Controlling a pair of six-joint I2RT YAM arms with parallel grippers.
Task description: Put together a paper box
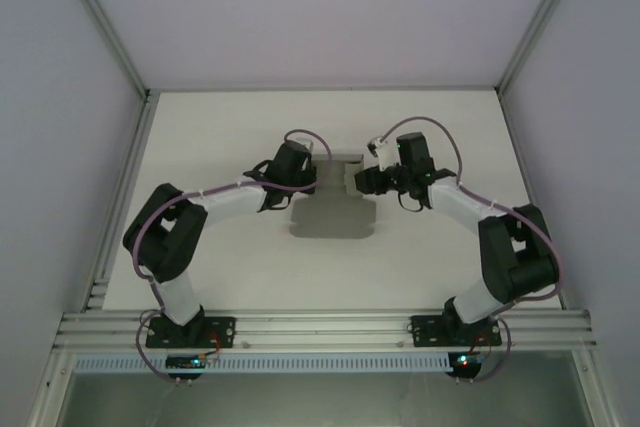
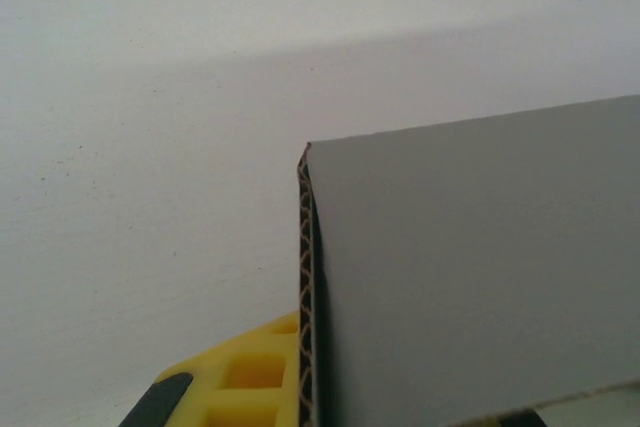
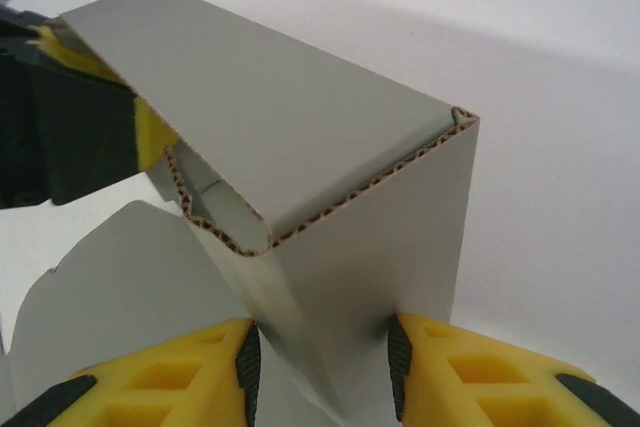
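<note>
The paper box (image 1: 332,215) is grey corrugated card, partly folded, in the middle of the table between both arms. Its flat panel lies toward the near side and its raised flaps stand at the far end. My left gripper (image 1: 312,175) is shut on an upright flap (image 2: 470,267), with one yellow finger (image 2: 250,377) pressed against the corrugated edge. My right gripper (image 3: 322,352) is part open around a folded corner wall (image 3: 380,247), one black pad on each side of the card. In the right wrist view the left gripper's finger (image 3: 150,132) holds the far side of the folded flap (image 3: 270,117).
The white table (image 1: 220,137) is walled by pale panels on the left, back and right. An aluminium rail (image 1: 320,327) runs along the near edge where both arm bases are bolted. Bare tabletop lies around the box on all sides.
</note>
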